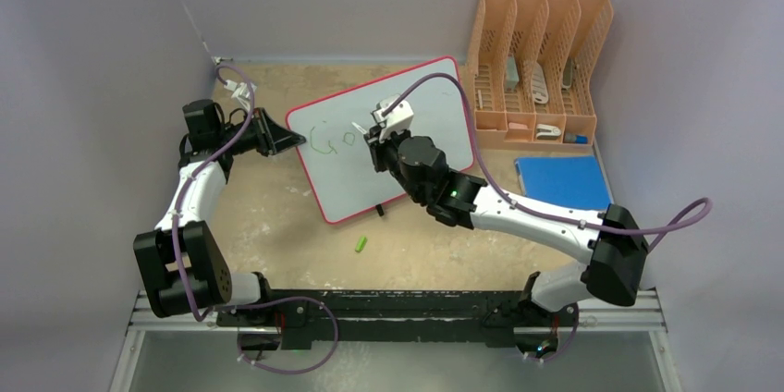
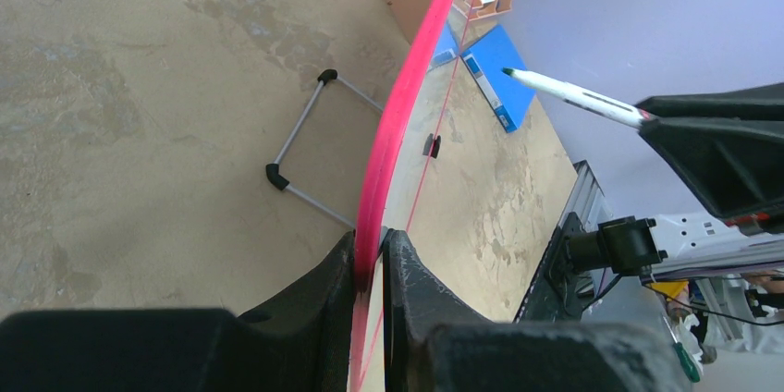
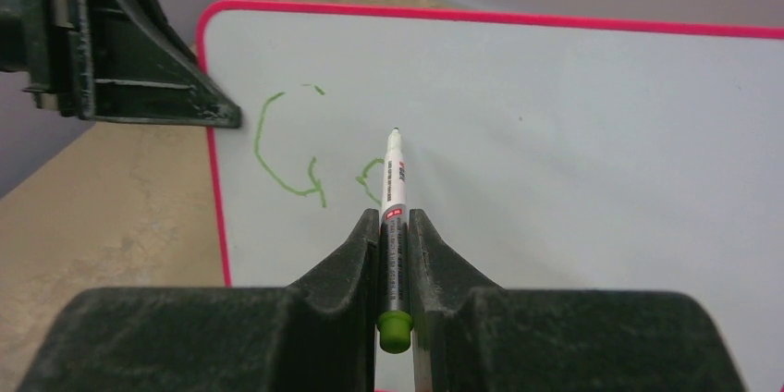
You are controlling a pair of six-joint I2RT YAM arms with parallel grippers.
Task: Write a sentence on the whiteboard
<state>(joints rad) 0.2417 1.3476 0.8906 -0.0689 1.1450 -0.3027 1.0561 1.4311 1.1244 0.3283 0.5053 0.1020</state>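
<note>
Grip firm, the right hand (image 3: 395, 218) holds a white marker (image 3: 395, 179) with its tip clear of the whiteboard (image 3: 555, 133).
The tip sits by the second letter of the sentence (image 3: 296, 147), green strokes reading "Go"; it does not touch the surface. The left hand (image 2: 372, 242) is clamped on the board's red rim at its left edge. The whiteboard stands askew mid-tabletop (image 1: 268, 226), with a small green cap (image 1: 361, 244) loose just in front, and a blue rectangle (image 1: 562, 181) and orange rack (image 1: 541, 50) to its right.
</note>
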